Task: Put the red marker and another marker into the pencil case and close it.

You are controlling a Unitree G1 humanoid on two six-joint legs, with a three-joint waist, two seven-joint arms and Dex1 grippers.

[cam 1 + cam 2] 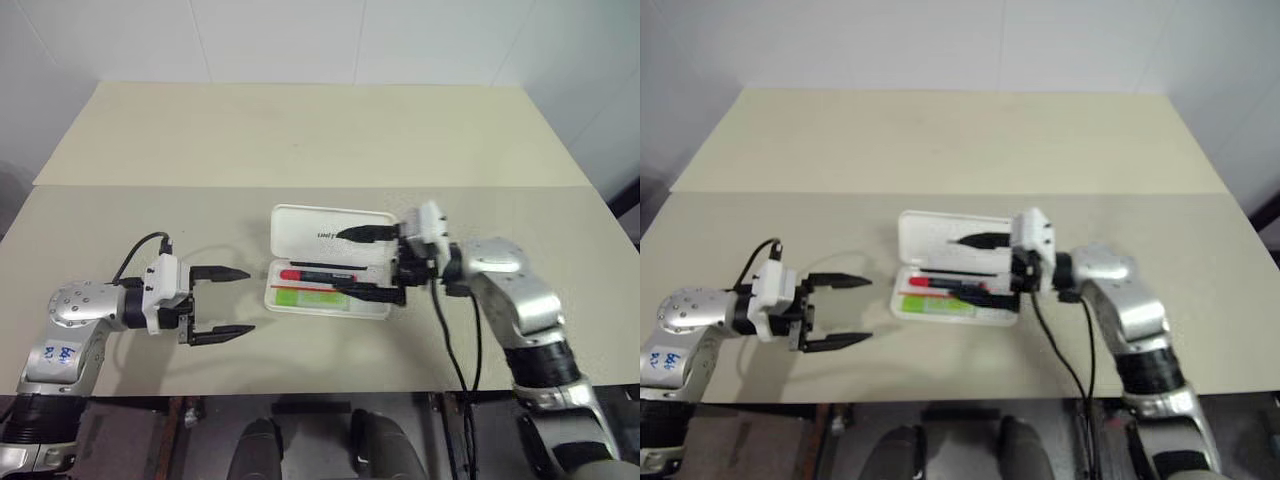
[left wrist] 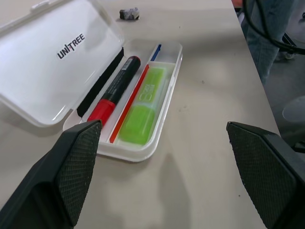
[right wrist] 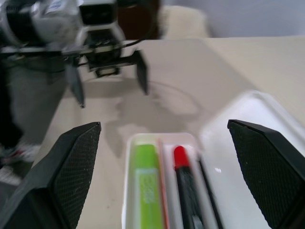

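Left eye view: the pencil case [image 1: 330, 262] lies lid-up on the beige table [image 1: 300, 140]; both grippers, left [image 1: 222, 304] and right [image 1: 368, 263], spread empty. Left wrist view: red marker [image 2: 114, 90] and green highlighter [image 2: 143, 107] inside; small dark scrap [image 2: 129, 13] beyond

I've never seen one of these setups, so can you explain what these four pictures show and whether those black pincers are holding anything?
It is a two-armed robot at a beige table. Two pictures look down from its head; the other two look along each wrist. The left claw and right claw are open and hold nothing. Between them lies a white plastic hinged pencil case, lid up. Inside lie a slim red-and-black marker and a chunky lime-green highlighter. The right claw hovers at the case's end.
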